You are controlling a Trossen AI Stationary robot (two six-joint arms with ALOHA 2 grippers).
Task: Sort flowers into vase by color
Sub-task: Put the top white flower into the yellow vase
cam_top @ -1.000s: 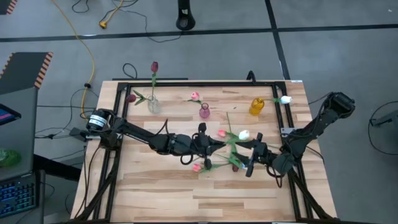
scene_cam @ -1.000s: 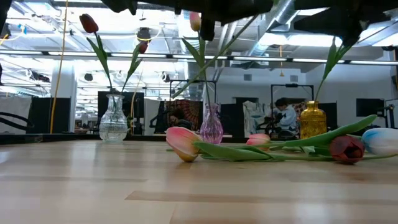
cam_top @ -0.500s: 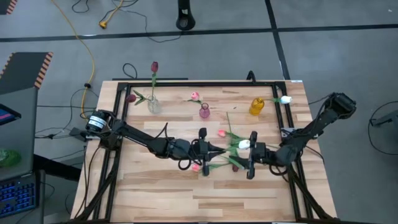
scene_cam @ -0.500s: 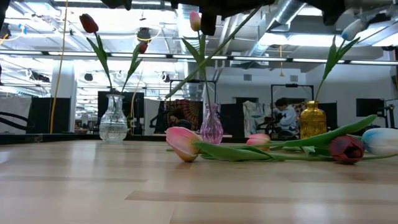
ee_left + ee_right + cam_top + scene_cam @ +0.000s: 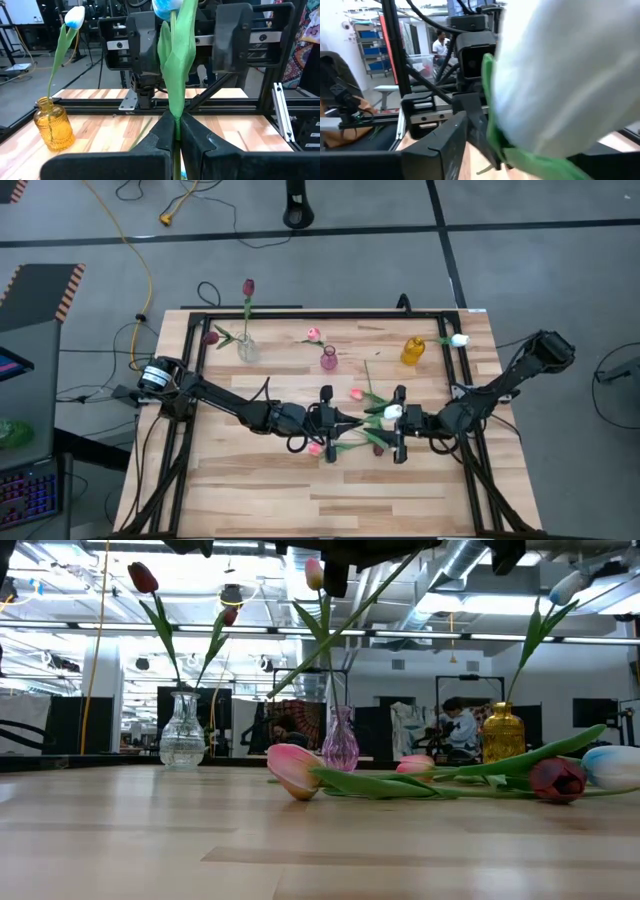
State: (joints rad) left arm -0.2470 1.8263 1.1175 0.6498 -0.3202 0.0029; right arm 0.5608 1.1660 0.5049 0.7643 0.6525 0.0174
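The left gripper [image 5: 333, 419] is clenched on the green stem of a white tulip [image 5: 391, 412], held above the worktop [image 5: 260, 480] in front of the purple vase [image 5: 328, 359]. The right gripper [image 5: 400, 425] faces it with its fingers spread on either side of the stem just below the white head. Loose tulips [image 5: 420, 778] lie below them on the worktop.

High view: overhead, straight down, whole table [image 5: 250, 490]. Low view: tabletop level, facing room. Left wrist view: very near held white tulip [image 5: 175, 75], facing right arm. Right wrist view: tulip head fills lens. Shared: amber vase [image 5: 414, 351]
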